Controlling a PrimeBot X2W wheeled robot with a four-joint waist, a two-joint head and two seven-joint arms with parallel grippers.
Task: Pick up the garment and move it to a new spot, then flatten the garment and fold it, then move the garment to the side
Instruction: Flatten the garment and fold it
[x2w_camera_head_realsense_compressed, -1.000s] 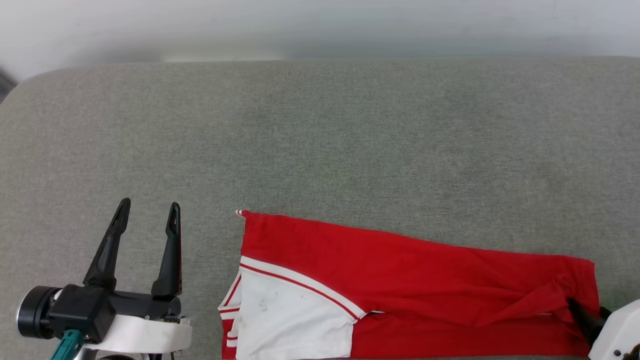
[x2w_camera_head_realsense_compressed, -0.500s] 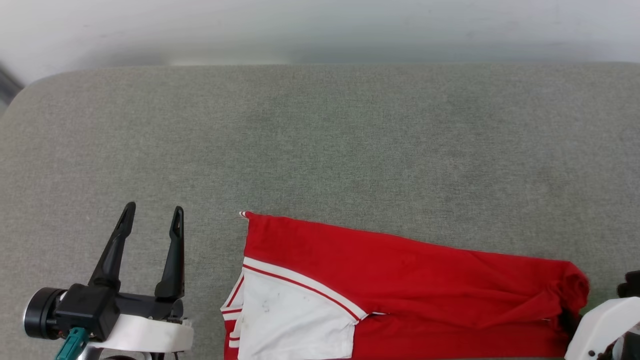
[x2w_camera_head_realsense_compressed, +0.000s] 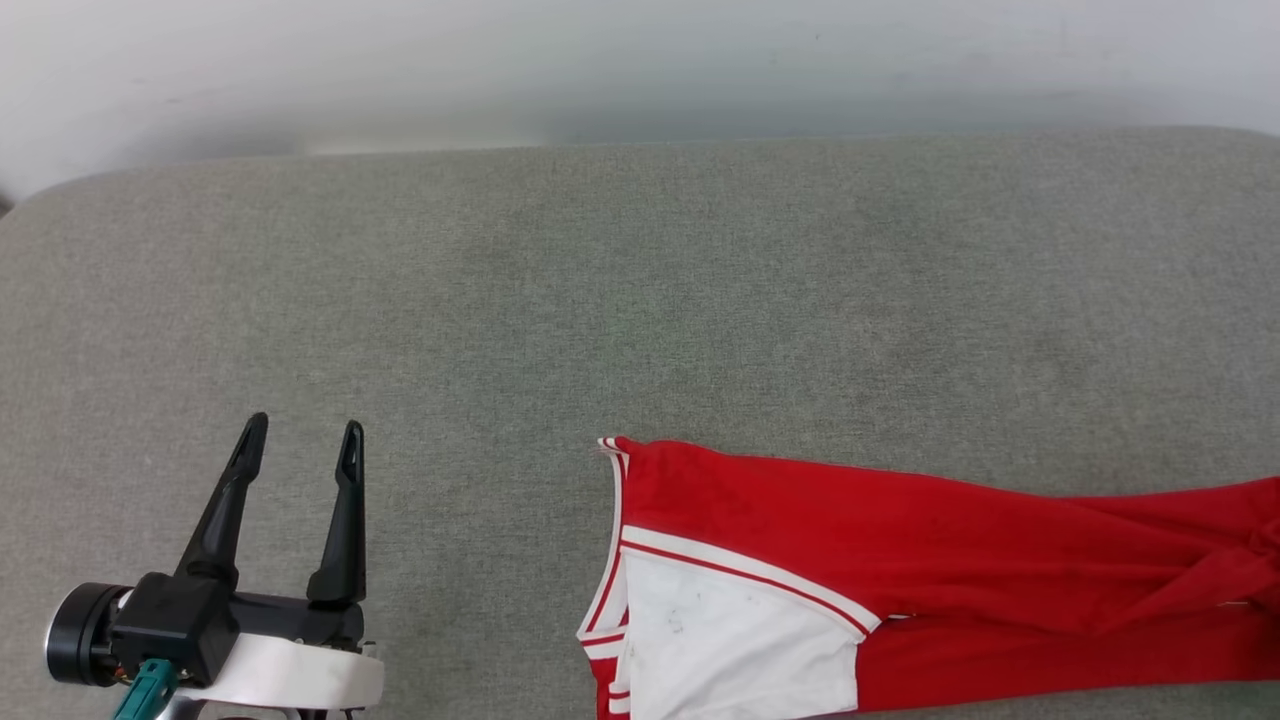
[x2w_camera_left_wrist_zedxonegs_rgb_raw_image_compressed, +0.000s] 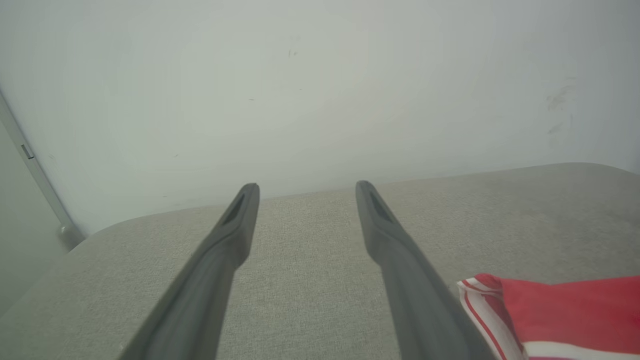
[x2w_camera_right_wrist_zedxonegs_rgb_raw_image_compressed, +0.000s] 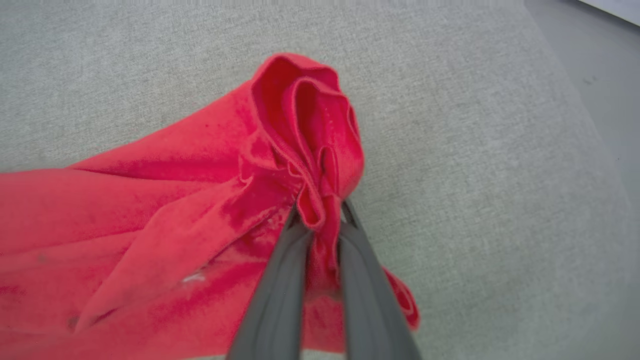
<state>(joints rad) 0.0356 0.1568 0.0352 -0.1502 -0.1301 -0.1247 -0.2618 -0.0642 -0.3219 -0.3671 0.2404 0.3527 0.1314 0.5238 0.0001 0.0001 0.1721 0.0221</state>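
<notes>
Head view: grey surface (x2w_camera_head_realsense_compressed: 640, 300) beyond garment (x2w_camera_head_realsense_compressed: 900, 530)

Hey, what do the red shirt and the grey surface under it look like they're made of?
The garment: soft matte knit, probably cotton or polyester jersey; it bunches into limp folds where the right end effector pinches it. The grey surface: matte woven upholstery-like cloth with fine heathered texture, possibly padded.

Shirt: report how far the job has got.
Not done yet: the shirt lies folded into a long strip, white sleeve on top. In hand: the right gripper is shut on its bunched red end. The left gripper is open, apart from it. Left: folding the held end back over the shirt and letting go.
</notes>
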